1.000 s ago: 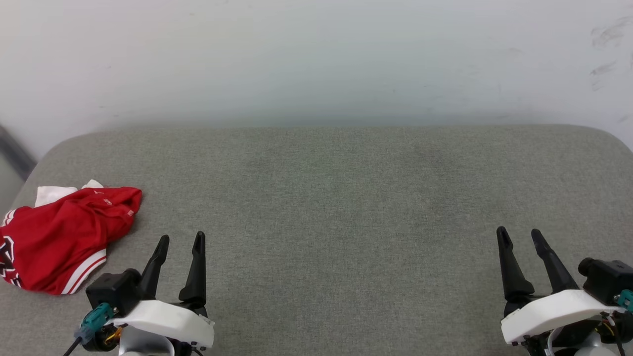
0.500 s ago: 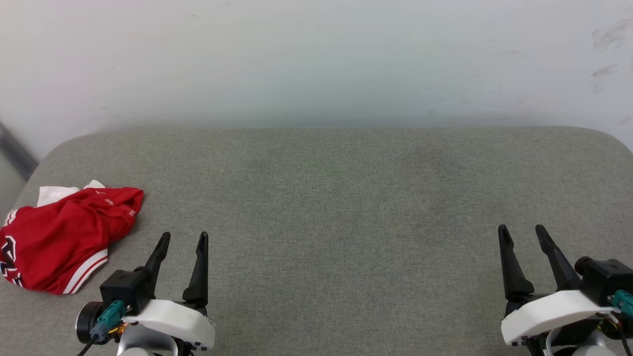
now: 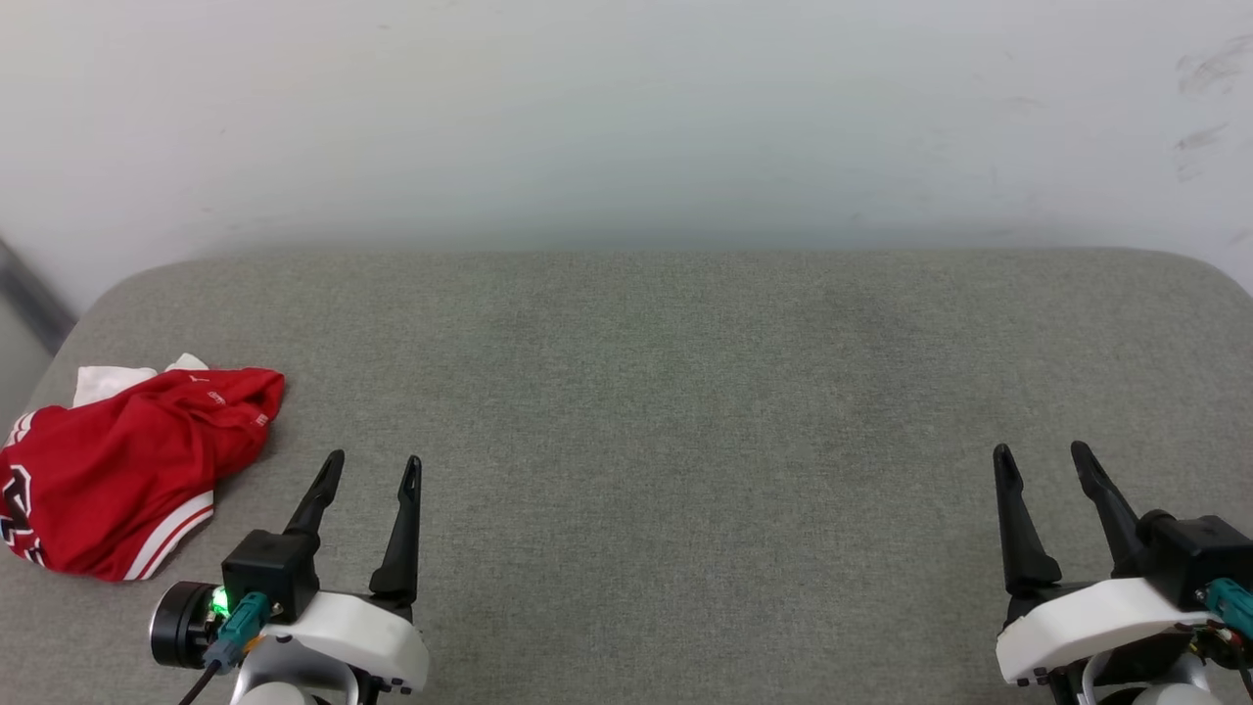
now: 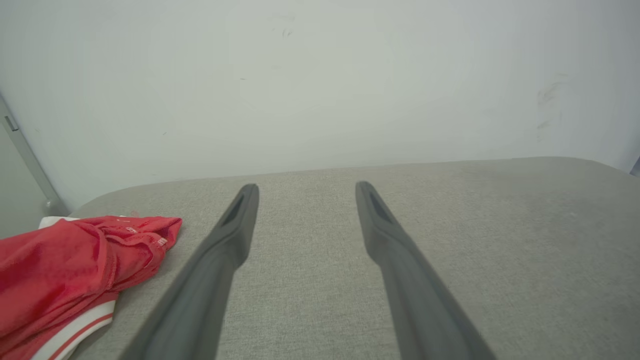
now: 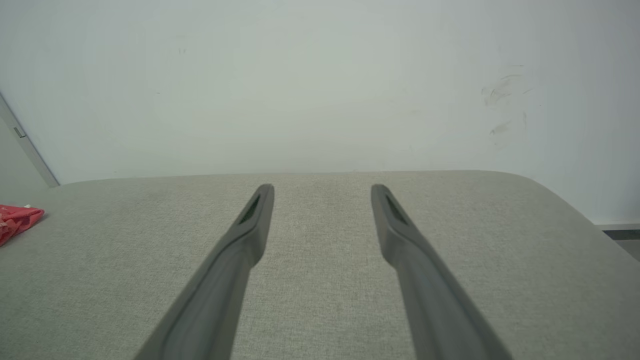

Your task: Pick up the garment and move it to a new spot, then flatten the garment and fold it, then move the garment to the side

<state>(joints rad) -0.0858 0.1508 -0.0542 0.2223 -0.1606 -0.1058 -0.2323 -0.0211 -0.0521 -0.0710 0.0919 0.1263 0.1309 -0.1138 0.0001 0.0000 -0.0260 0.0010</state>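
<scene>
I am holding my left gripper (image 3: 376, 460) with its two dark fingers spread wide, and nothing is sitting between them. I am keeping my right gripper (image 3: 1040, 450) just as wide apart, also with nothing in it. Both are pointing toward the far wall, one at the near left and one at the near right, well apart from each other.

The garment (image 3: 127, 470) is lying crumpled at the left side, to the left of my left gripper and apart from it. It is showing red fabric, a bit of white sleeve at its far side and red-and-white striped trim along its near edge.

Everything is resting on a grey woven padded surface (image 3: 646, 392) with rounded far corners. Behind it a pale wall (image 3: 626, 117) is rising, carrying faint scuff marks (image 3: 1204, 69) at the far right.
</scene>
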